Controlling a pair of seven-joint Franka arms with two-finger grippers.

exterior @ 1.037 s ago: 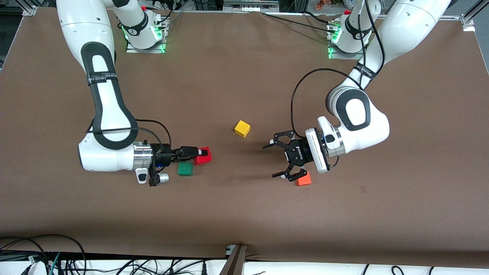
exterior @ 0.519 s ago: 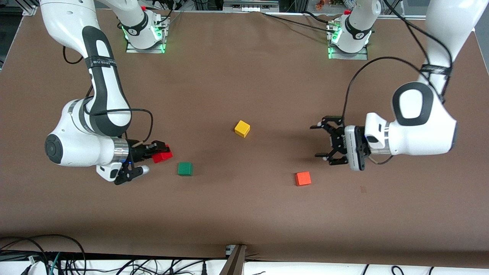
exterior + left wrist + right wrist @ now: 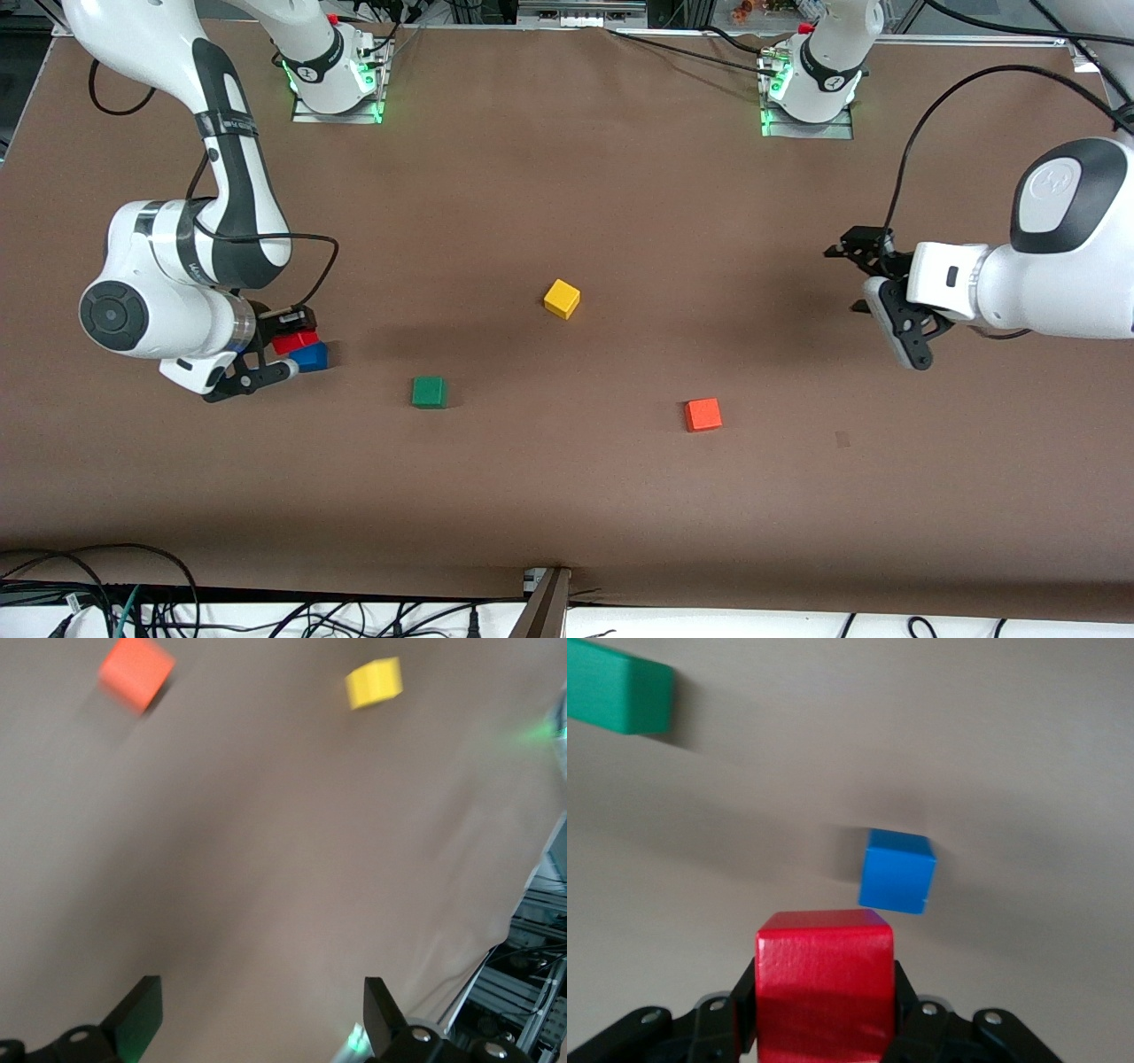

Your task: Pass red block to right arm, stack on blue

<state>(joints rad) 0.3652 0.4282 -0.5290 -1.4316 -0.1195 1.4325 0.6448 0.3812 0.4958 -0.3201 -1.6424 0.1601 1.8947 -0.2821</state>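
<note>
My right gripper (image 3: pixel 291 335) is shut on the red block (image 3: pixel 295 340), which it holds in the air just over the blue block (image 3: pixel 309 356) at the right arm's end of the table. In the right wrist view the red block (image 3: pixel 825 979) sits between the jaws, with the blue block (image 3: pixel 897 871) on the table below and a gap between them. My left gripper (image 3: pixel 858 282) is open and empty, up in the air over the left arm's end of the table; its fingers (image 3: pixel 142 1019) show spread in the left wrist view.
A green cube (image 3: pixel 429 392), a yellow cube (image 3: pixel 562 298) and an orange cube (image 3: pixel 703 414) lie apart across the middle of the brown table (image 3: pixel 567 496). The green cube (image 3: pixel 616 695) also shows in the right wrist view.
My right gripper has carried the red block away from the green cube to over the blue block. My left arm has drawn back from the orange cube toward its own end.
</note>
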